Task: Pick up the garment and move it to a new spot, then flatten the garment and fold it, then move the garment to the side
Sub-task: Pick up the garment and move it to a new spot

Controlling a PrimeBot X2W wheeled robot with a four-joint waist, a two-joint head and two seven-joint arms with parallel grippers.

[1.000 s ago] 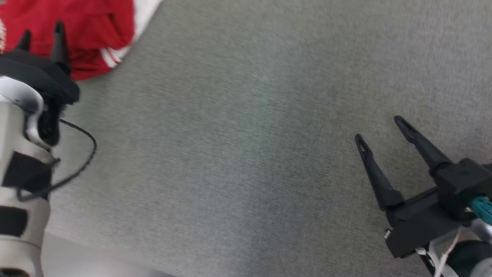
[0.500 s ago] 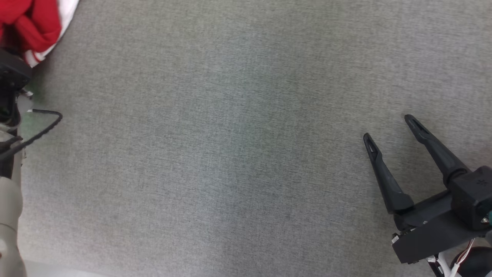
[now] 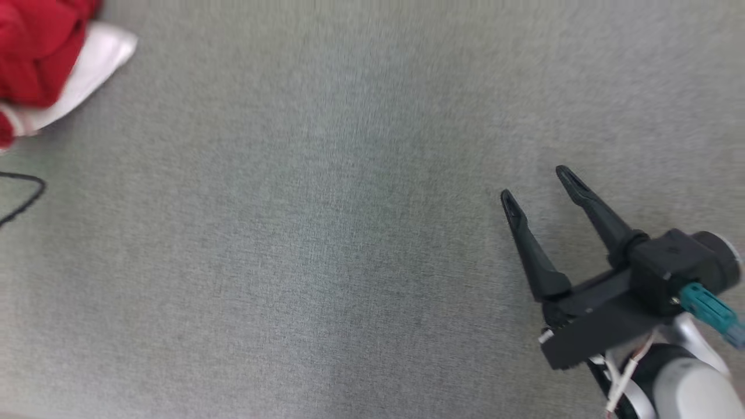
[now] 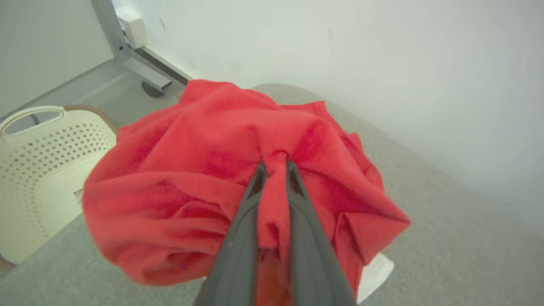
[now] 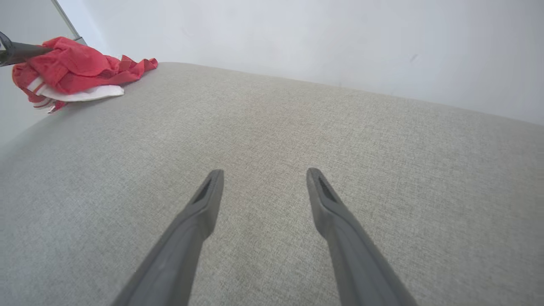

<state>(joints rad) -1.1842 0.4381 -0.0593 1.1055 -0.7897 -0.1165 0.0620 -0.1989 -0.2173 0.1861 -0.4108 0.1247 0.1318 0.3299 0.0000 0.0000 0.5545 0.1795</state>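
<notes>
The left end effector [image 4: 274, 163] is pinched narrow on a fold of the red garment [image 4: 170, 178], which lies bunched at the far left corner of the grey worktop [image 3: 349, 233]. The right end effector [image 3: 535, 185] stands wide over the worktop, well apart from the garment. A cream basket [image 4: 38, 170] sits beyond the edge

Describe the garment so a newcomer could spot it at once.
Start from the wide grey fabric surface and go to its far left corner, beside the cream perforated basket. There sits a bunched garment, one fold pinched in the jaws of the left gripper. Its bright red with white trim sets it apart.
</notes>
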